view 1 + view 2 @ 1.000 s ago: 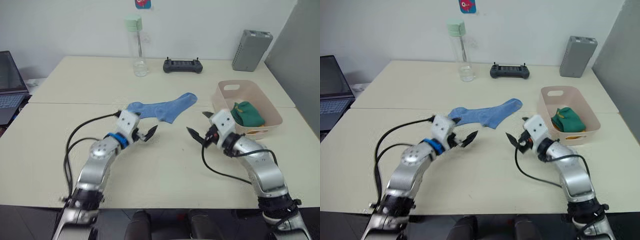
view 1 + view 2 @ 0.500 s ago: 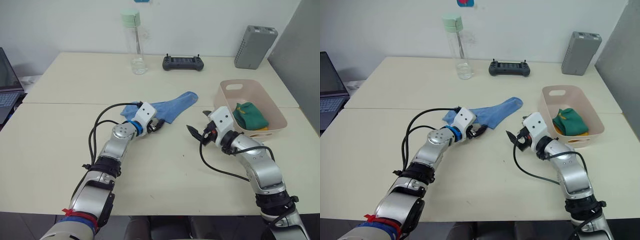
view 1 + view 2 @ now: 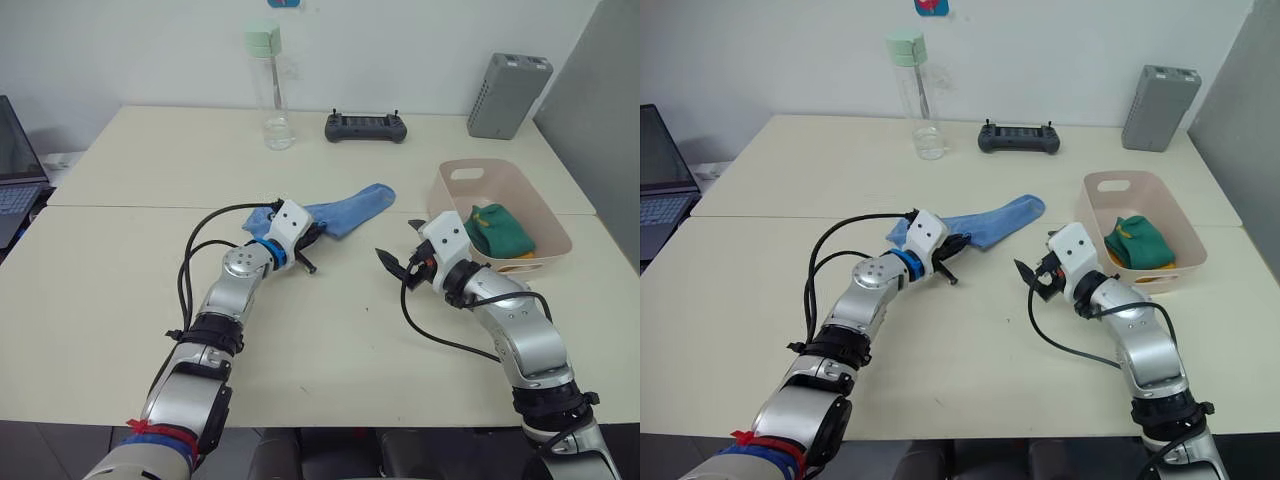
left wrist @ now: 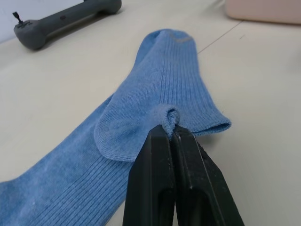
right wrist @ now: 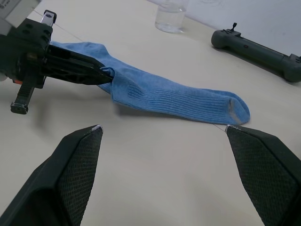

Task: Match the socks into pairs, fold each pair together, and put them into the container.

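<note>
Right gripper (image 3: 398, 253): nearest of all, just on the near-left side of the container; its two black fingers stand wide apart, holding nothing, their inner pads cross-hatched, aimed across the table at the blue socks.
Left gripper (image 4: 170, 131): left of the container, past the right gripper; its smooth black fingers are pressed together on a small pinched fold at the near edge of the blue socks.
Blue socks (image 3: 345, 211): light blue ribbed knit, lying flat on the table left of the container. The long axis runs on a diagonal, the rounded toe pointing toward the container's far end and the other end trailing away to the left, behind the left gripper. In the left wrist view one layer lies on top of another, with a rounded edge doubled over.
Table (image 3: 150, 170): pale cream, smooth and matte, with a seam line running across it toward the container.
Container (image 3: 454, 178): pale pink plastic bin with rounded corners and a slot handle at its far end; long axis runs near to far.
Green socks (image 3: 497, 228): a dark green folded bundle inside the container, at its near half; a strip of yellow shows beneath it.
Controller (image 3: 365, 127): dark grey, wide and low, beyond the container to the left.
Bottle (image 3: 269, 90): clear cylinder with a pale green cap, farther left of the controller.
Grey box (image 3: 507, 96): upright, ribbed, just beyond the container's far end.
</note>
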Robot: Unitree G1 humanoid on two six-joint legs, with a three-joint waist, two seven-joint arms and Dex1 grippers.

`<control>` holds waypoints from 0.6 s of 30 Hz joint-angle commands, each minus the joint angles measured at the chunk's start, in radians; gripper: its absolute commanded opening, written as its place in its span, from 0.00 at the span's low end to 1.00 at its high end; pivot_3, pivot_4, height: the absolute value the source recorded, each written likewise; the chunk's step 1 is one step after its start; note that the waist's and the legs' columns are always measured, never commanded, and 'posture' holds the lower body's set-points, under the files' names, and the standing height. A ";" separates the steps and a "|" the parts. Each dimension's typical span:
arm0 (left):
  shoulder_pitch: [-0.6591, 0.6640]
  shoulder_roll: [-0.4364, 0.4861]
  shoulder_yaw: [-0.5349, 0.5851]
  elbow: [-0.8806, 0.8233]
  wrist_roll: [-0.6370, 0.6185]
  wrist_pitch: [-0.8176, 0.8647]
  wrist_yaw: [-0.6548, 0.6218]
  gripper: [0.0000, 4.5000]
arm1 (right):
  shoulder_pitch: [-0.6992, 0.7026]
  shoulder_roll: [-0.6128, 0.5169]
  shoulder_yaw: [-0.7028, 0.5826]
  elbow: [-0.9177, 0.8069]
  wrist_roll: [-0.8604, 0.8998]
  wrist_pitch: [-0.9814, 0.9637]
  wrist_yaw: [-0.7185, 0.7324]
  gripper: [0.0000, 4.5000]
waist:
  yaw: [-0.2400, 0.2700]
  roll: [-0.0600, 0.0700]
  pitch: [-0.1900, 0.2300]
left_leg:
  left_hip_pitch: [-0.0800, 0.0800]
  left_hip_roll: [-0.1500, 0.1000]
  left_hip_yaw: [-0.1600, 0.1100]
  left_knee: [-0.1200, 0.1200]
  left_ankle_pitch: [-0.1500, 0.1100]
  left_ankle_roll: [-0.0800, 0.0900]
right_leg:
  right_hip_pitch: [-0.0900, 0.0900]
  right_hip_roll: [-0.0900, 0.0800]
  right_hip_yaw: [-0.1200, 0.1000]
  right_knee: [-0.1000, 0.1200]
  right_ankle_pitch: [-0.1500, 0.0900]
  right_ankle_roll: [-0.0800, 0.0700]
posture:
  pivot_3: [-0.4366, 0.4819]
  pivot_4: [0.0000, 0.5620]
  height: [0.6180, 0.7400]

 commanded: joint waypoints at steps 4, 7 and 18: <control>0.109 0.058 -0.016 -0.364 -0.112 0.189 -0.157 0.01 | -0.009 -0.004 -0.027 -0.023 0.019 -0.012 -0.004 1.00 | -0.005 0.000 0.000 | 0.000 0.000 0.000 -0.001 0.000 0.000 | 0.000 0.000 0.000 0.000 0.000 0.000 | 0.48 0.27 1.00; 0.176 0.125 -0.043 -0.522 -0.145 0.306 -0.230 0.01 | -0.006 -0.022 -0.042 -0.029 0.040 -0.011 0.021 1.00 | -0.006 0.000 0.000 | 0.001 0.001 0.000 -0.001 0.000 0.000 | 0.000 0.000 0.000 0.000 0.000 0.000 | 0.48 0.27 1.00; 0.349 0.352 -0.107 -1.032 -0.444 0.753 -0.436 0.05 | 0.019 -0.204 -0.073 -0.085 0.253 0.051 0.288 1.00 | -0.002 0.000 0.000 | 0.001 0.001 0.000 0.001 0.000 0.000 | 0.002 0.000 0.000 -0.001 -0.003 0.004 | 0.48 0.27 1.00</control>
